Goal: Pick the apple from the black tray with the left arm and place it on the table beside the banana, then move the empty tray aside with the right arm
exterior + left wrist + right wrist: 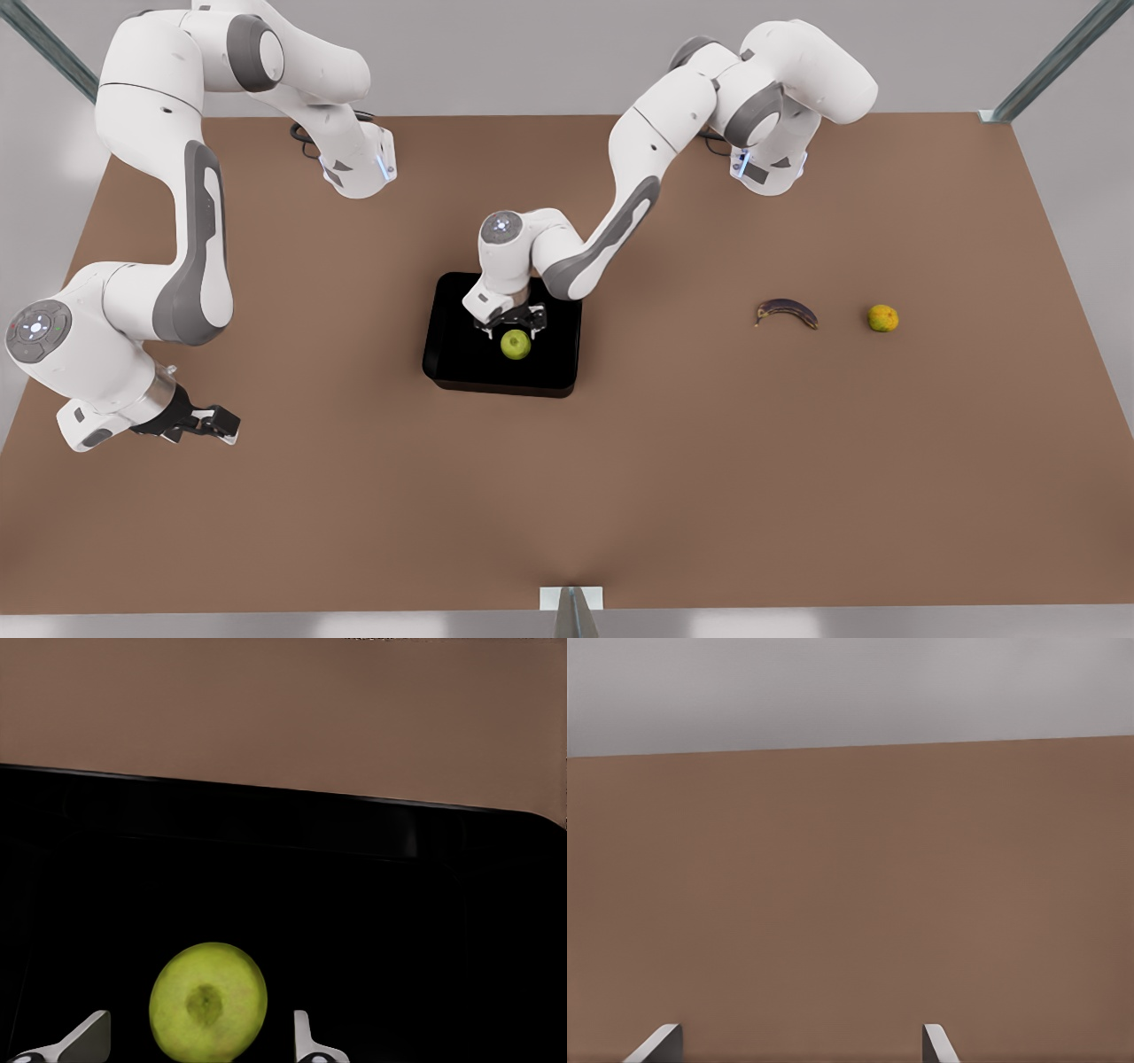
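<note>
reaching for the fruit: first step in hand, the pick not yet made, by my reading.

- left pincer: over the black tray, fingers apart, straddling the apple without clamping it; in the left wrist view the fingertips stand clear on either side of the apple.
- apple: small, round, smooth yellow-green skin, dark stem dimple; sits on the tray floor, toward 3 o'clock of its middle.
- black tray: matte, rectangular, rounded corners, low walls; mid worktop.
- banana: slim, curved, purple-brown; at 3 o'clock of the tray, well apart.
- orange-yellow round fruit: at 3 o'clock of the banana.
- right pincer: waiting at 8 o'clock of the tray, fingers apart, holding nothing.

next move calls for closing squarely on the rounded, likely slippery apple, then lifting clear of the walls.
</note>
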### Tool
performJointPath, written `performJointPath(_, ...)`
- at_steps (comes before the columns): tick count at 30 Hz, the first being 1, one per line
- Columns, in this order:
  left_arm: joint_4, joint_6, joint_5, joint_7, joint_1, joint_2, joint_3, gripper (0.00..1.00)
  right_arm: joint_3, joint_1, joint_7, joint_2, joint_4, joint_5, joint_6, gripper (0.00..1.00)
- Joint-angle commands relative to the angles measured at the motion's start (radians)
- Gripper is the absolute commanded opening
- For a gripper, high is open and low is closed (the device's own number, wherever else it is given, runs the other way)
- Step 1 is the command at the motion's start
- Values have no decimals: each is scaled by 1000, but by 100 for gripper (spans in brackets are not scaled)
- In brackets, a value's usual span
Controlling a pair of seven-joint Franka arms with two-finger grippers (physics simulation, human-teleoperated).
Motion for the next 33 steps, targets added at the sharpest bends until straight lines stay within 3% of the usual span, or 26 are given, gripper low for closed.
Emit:
performJointPath(1,-5,18,10,-143,-2,-1,1,100,0,0,-3,-1,1,1,0,100)
performJointPath(19,-14,85,39,-148,-1,72,7,100,0,0,-3,-1,1,1,-1,100)
performJointPath(21,-14,85,36,-158,-1,72,7,75,0,0,-3,-1,1,2,0,100)
performJointPath(25,-14,77,36,-155,2,65,8,75,0,0,-3,-1,1,1,0,100)
performJointPath(30,-31,-344,-96,125,159,-240,11,76,5,80,91,-41,2,-8,-99,100)
performJointPath(33,-269,-308,-108,318,278,-417,13,76,6,210,404,-43,65,-70,-222,100)
